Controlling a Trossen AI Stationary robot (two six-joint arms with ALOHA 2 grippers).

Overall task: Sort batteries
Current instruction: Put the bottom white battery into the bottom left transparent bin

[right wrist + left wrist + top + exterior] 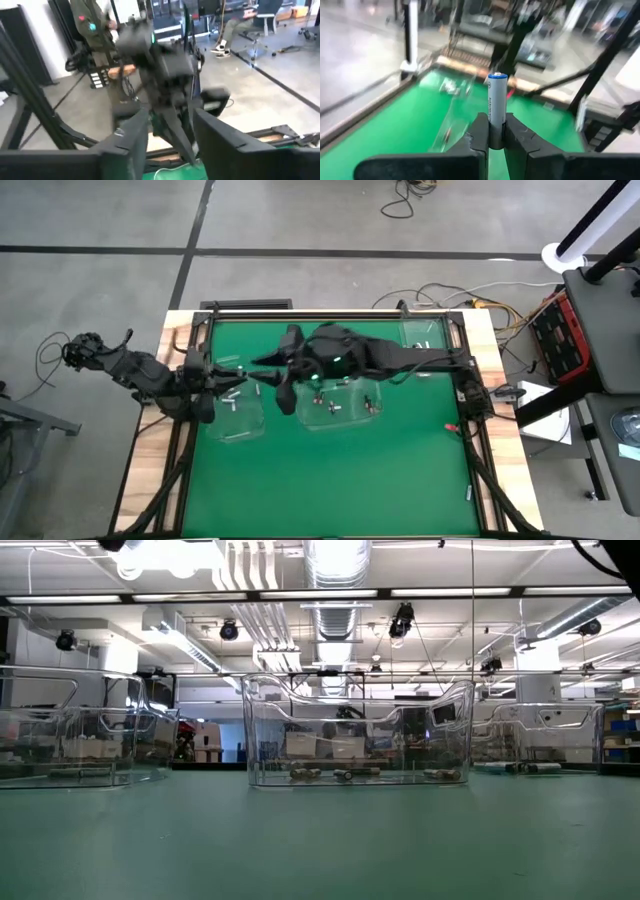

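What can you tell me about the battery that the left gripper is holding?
The battery is a slim cylinder with a pale, silvery-white body, a blue band at its upper end and fine print along its side. It stands upright, clamped near its lower end between the two dark fingers of the left gripper, above the green table. Only the fingers touch it.

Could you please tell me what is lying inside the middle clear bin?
Several small batteries lie on the floor of the middle bin. From above, the right arm covers part of that bin, hiding anything beneath it.
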